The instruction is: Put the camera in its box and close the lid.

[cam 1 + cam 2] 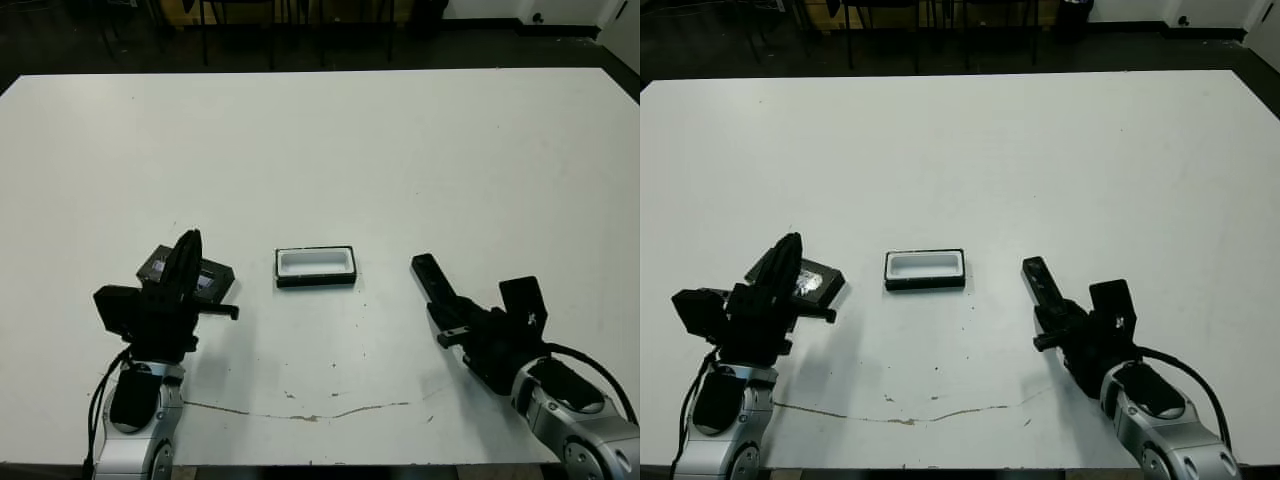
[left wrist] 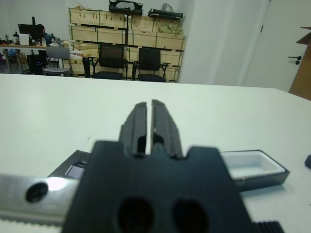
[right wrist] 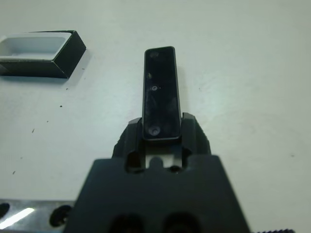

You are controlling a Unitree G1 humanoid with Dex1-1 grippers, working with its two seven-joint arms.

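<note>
The box (image 1: 316,266), a shallow black tray with white lining, lies open near the table's middle and holds nothing. My right gripper (image 1: 452,318) is to its right, shut on the camera (image 1: 432,280). The right wrist view shows the black oblong camera (image 3: 159,92) sticking out forward from between the fingers (image 3: 194,136), just above the table. The lid (image 1: 213,281), flat and black with a glossy panel, lies to the left of the box. My left gripper (image 1: 187,258) hovers over the lid and hides part of it. Its fingers (image 2: 138,124) are shut on nothing.
The white table (image 1: 330,150) stretches far back behind the box. A thin brownish crack line (image 1: 310,413) runs near the front edge. Chairs (image 2: 112,60) and stacked crates (image 2: 121,31) stand in the room beyond the table.
</note>
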